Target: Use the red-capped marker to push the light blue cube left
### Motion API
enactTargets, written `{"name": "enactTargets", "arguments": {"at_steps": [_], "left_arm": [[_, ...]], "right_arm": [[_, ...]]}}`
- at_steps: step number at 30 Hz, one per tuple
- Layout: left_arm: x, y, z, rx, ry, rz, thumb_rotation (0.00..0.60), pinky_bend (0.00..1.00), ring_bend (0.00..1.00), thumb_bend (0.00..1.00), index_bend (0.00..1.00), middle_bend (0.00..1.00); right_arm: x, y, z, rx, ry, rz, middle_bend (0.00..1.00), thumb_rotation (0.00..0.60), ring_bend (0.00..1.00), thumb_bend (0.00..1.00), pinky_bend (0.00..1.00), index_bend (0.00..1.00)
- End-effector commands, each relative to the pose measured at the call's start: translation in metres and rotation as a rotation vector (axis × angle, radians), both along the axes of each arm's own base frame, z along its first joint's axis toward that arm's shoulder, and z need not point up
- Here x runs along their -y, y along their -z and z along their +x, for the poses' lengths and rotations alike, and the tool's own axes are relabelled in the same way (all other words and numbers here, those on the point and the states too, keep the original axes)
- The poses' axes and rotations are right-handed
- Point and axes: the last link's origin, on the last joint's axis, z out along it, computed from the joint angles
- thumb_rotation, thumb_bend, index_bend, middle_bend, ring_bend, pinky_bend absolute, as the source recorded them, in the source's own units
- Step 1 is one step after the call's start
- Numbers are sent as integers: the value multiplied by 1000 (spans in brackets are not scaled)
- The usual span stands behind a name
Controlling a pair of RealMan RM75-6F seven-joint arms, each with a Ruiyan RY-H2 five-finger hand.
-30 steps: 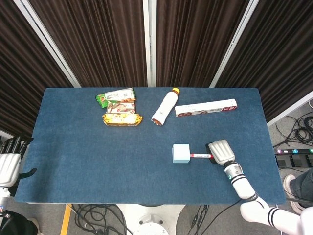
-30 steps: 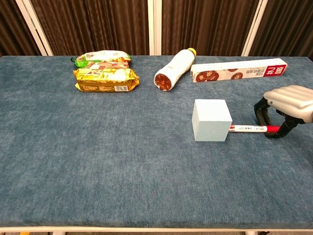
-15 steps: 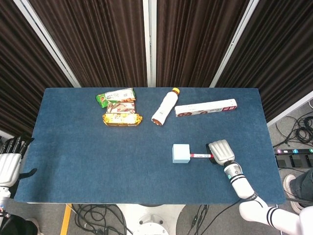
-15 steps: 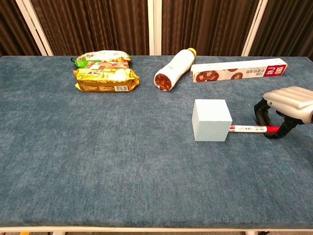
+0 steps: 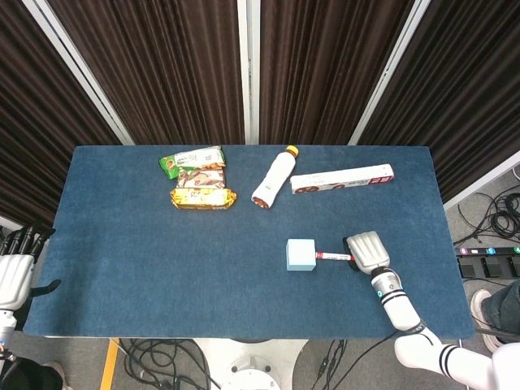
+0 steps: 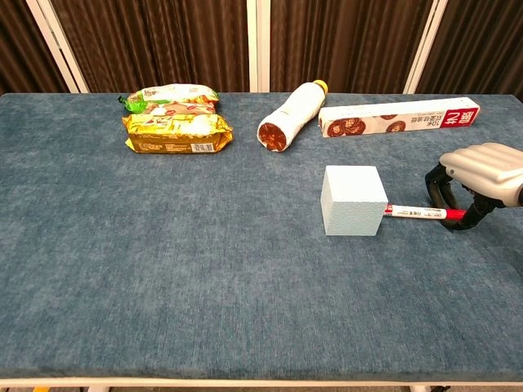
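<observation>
The right hand [image 6: 484,173] gripped the red-capped marker [image 6: 418,213] by its red end, fingers [image 6: 438,186] curled down around it, the white barrel lying flat and reaching left from the fingertips until its far end met the right face of the light blue cube [image 6: 354,200] on the blue table [image 6: 204,269]. Beyond the fingers lay a long snack box [image 6: 398,117] and a toppled bottle [image 6: 292,116]. The left hand [image 5: 16,264] hung off the table's left edge, fingers apart, holding nothing.
</observation>
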Motion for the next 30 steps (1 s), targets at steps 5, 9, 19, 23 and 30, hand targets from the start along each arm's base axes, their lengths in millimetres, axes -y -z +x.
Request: {"name": "enactTargets", "arguments": {"at_steps": [5, 9, 19, 23, 30], "left_arm": [[0, -1, 0, -1, 3, 2, 600, 107, 14, 42, 184, 106], [-1, -1, 1, -2, 6, 3, 600, 107, 14, 42, 185, 106], [-4, 0, 4, -8, 7, 8, 600, 107, 14, 42, 184, 106], [-5, 1, 5, -10, 9, 7, 600, 107, 14, 42, 185, 106], [-8, 4, 9, -11, 12, 4, 600, 107, 14, 42, 185, 106]], "right_arm": [[1, -3, 2, 10, -5, -10, 641, 600, 950, 326, 1000, 631], [4, -9, 4, 26, -16, -28, 645, 600, 949, 336, 1000, 644], [5, -29, 2, 34, -39, -49, 656, 600, 950, 342, 1000, 659], [4, -40, 1, 27, -65, -52, 661, 600, 950, 340, 1000, 666], [4, -55, -6, -7, -97, -23, 666, 600, 950, 342, 1000, 672]]}}
